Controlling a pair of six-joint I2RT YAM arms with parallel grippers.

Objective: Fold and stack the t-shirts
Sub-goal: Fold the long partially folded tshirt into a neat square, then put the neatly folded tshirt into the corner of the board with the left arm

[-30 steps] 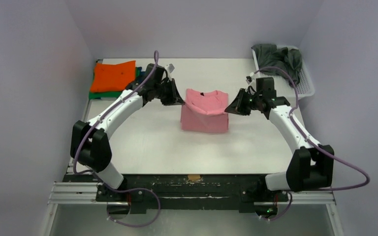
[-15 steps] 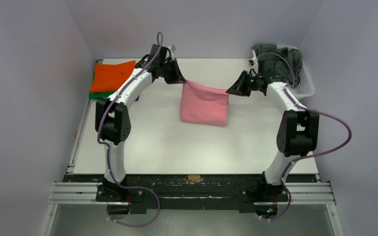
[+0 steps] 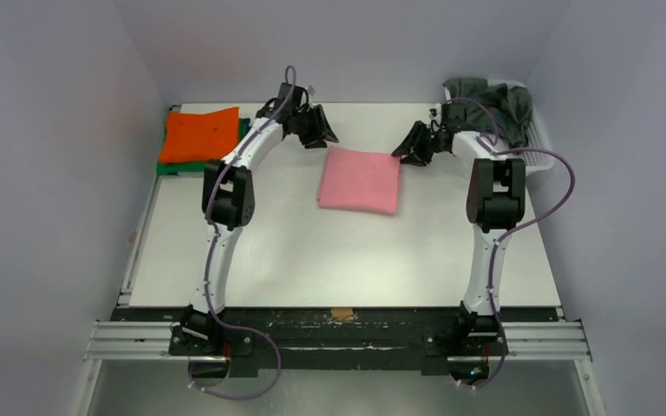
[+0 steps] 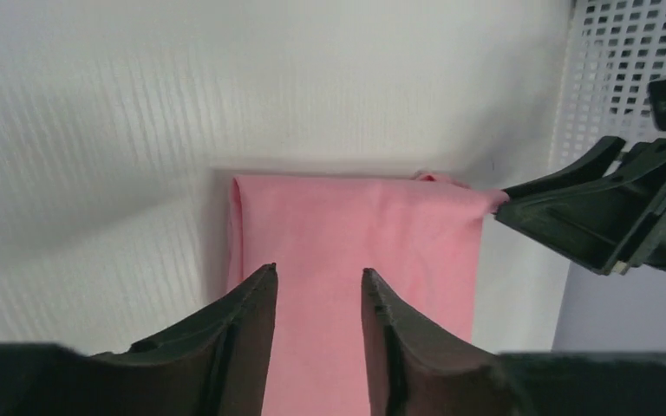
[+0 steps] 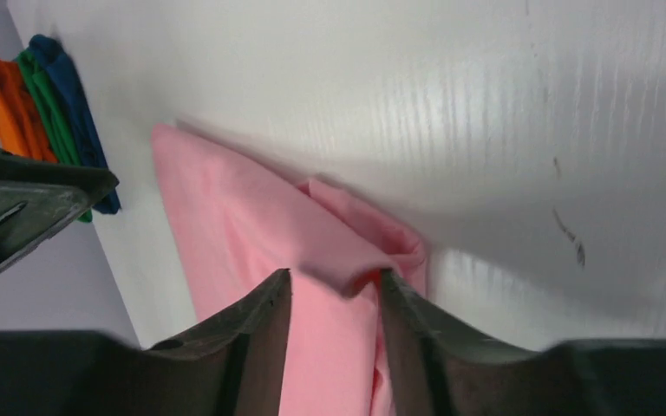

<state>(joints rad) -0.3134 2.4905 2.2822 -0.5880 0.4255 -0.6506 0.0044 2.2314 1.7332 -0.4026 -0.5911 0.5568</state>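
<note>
A salmon pink t-shirt lies folded flat in a rectangle at the table's middle. My left gripper hovers at its far left corner, jaws open and holding nothing, the pink cloth showing below them. Open as well, my right gripper is at the far right corner. A loose fold of the pink shirt rests between its fingertips. An orange t-shirt tops a green one at the back left. A dark grey t-shirt lies in the basket.
The white slotted basket stands at the back right corner, close behind my right arm. The stack at the back left also shows a blue layer in the right wrist view. Grey walls close in the table on three sides.
Both grippers carried the pink shirt's front edge up and over to the far side, folding it in half. Then both jaws opened and let the cloth go.
</note>
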